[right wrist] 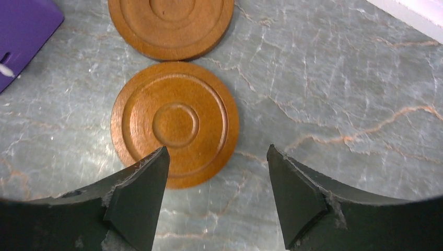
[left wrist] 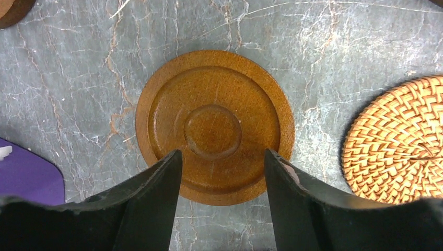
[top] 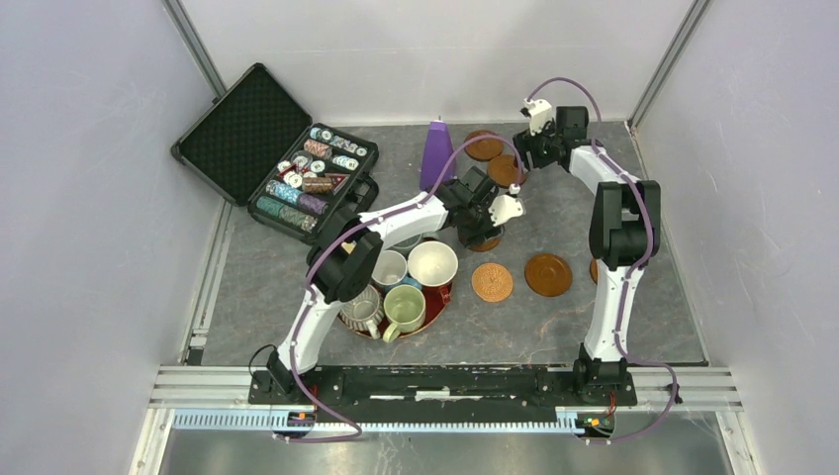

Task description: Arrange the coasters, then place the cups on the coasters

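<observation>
My left end effector (left wrist: 222,157) hangs over the desk (left wrist: 339,52) with its fingers spread wide and nothing between them. A brown coaster (left wrist: 214,127) lies flat right below, its raised middle almost on my centre line and just ahead of the fingertips. It's round, so there's no long axis to line up with; I judge a straight drop would land my fingers on it, as the rim looks wider than my gap. The woven coaster (left wrist: 399,141) lies just beside it on my right, not touching. Over on the other side, my right end effector (right wrist: 218,151) is parted wide too, and empty. Its own target, a second brown coaster (right wrist: 175,124), sits off-centre, tucked toward and partly under the left-hand finger. A third brown coaster (right wrist: 171,26) lies almost touching it beyond. That arm, I reckon, needs a sideways shift before it goes down. The cups (top: 406,307) are bunched on the red tray (top: 438,296), beside my left arm and well apart from my right, so the left looks the nearer one for them.
</observation>
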Motion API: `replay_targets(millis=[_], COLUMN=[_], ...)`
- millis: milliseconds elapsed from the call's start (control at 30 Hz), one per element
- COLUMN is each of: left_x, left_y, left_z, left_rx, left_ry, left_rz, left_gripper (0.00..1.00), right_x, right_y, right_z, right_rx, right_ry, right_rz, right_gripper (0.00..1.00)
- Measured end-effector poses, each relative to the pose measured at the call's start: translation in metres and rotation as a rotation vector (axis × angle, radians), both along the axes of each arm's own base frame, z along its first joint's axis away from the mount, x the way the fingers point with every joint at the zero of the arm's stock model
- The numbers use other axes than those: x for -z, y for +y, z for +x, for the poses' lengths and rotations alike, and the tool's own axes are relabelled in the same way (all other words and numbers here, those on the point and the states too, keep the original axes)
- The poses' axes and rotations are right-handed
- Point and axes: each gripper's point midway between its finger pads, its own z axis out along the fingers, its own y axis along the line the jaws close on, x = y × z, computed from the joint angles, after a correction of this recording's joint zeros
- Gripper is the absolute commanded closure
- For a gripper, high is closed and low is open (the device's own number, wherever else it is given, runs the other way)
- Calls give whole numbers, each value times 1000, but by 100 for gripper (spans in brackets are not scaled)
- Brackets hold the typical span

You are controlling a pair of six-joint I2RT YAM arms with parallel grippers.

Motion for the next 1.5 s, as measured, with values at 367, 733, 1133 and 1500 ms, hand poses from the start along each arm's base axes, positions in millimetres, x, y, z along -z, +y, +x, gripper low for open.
replay_targets(millis=[367, 733, 1133, 1500], left_x=[-35, -119, -121, -122], left_y=[-6, -1, 7, 7], left_z=[-2, 16, 24, 27], left_rx=[-40, -92, -121, -130], left_ry=[10, -86, -112, -113], left_rz=[-78, -215, -226, -232], left_gripper=[10, 8, 8, 8], right_x=[40, 50, 55, 56], right_y=[15, -22, -157, -187], right_z=[15, -10, -130, -173], right_rx=[24, 31, 191, 236], right_ry=[15, 73, 252, 303], right_rz=[-70, -143, -186, -197], right_gripper=[28, 43, 46, 44])
